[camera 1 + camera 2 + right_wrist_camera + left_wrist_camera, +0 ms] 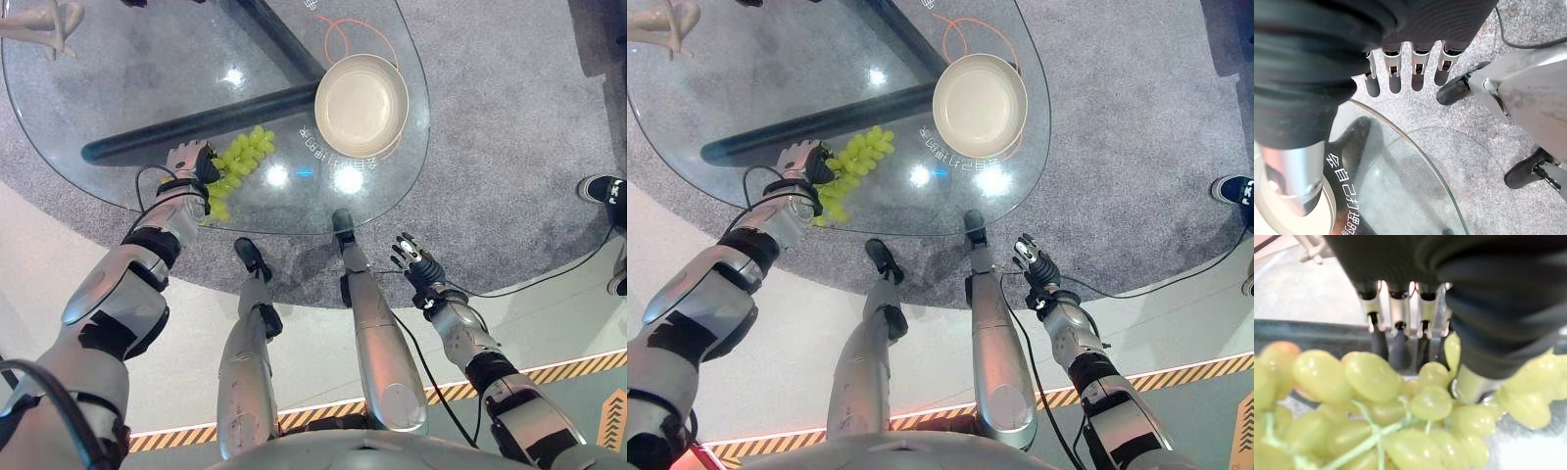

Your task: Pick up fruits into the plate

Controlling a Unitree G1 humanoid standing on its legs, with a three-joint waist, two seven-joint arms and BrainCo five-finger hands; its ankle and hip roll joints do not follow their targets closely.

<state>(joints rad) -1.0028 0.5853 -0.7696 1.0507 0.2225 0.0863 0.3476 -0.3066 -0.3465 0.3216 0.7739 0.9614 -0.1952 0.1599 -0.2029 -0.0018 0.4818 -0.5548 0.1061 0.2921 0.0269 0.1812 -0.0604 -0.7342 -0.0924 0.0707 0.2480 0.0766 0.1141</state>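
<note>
On the glass table I have the left hand down at the near end of the green grapes, fingers straight among them, partly open, holding nothing. Beside the bunch sits the cream plate, bare. My right hand hangs relaxed off the table's near edge.

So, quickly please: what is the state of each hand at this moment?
Left hand: on the grapes, fingers reach down among them; grip cannot be told.
Right hand: open, holds nothing, hangs beside the table.
</note>
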